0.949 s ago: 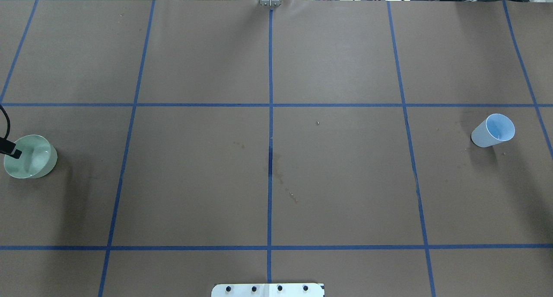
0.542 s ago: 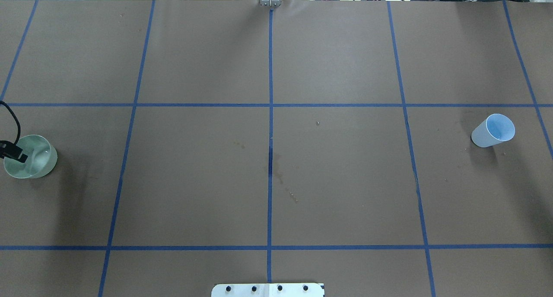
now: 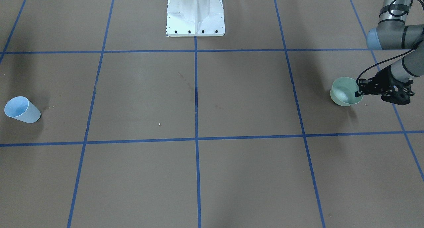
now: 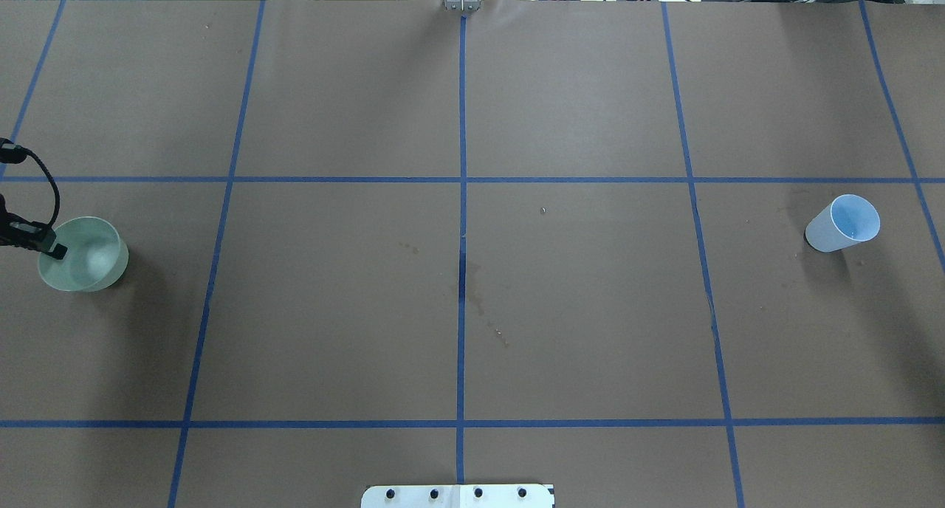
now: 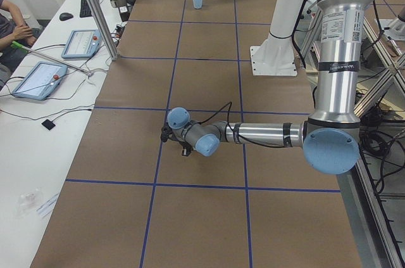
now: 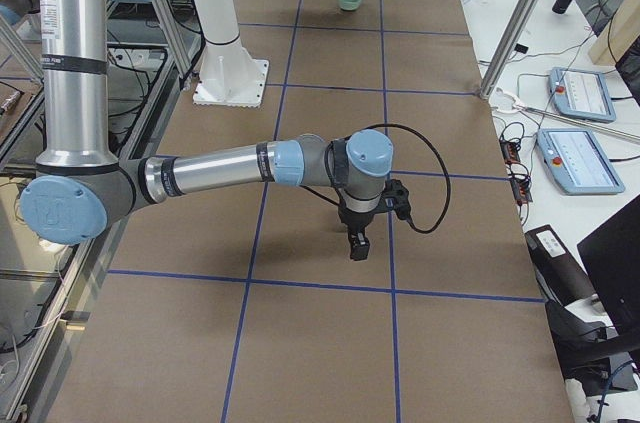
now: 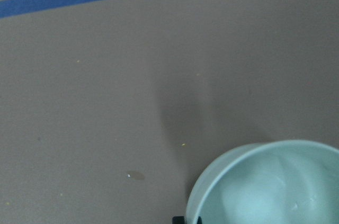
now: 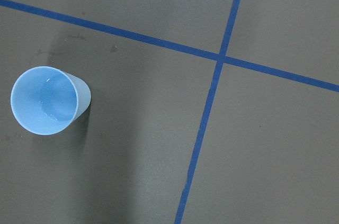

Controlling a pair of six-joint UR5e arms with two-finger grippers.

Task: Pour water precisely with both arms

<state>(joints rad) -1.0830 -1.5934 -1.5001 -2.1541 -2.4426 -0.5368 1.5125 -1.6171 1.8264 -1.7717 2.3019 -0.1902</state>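
Observation:
My left gripper (image 4: 52, 247) is shut on the near rim of a pale green bowl (image 4: 83, 255) at the table's far left; it also shows in the front view (image 3: 359, 90) beside the bowl (image 3: 344, 92). Water (image 3: 341, 94) glints whitish inside the bowl. The left wrist view shows the bowl (image 7: 270, 187) at its lower right. A light blue cup (image 4: 845, 224) stands at the far right, with a little water (image 8: 51, 114) in it. My right gripper (image 6: 357, 248) shows only in the right side view, pointing down above the table; I cannot tell if it is open.
The white pedestal (image 3: 195, 16) stands at the robot's edge of the table. Blue tape lines (image 4: 461, 272) grid the brown cover, with stains (image 4: 476, 297) at the middle. A side table with tablets (image 5: 82, 43) and an aluminium post (image 5: 95, 11) lies beyond the far edge.
My left gripper has carried the green bowl to the right and slightly away from the robot, and the bowl looks more level. The blue cup has not moved.

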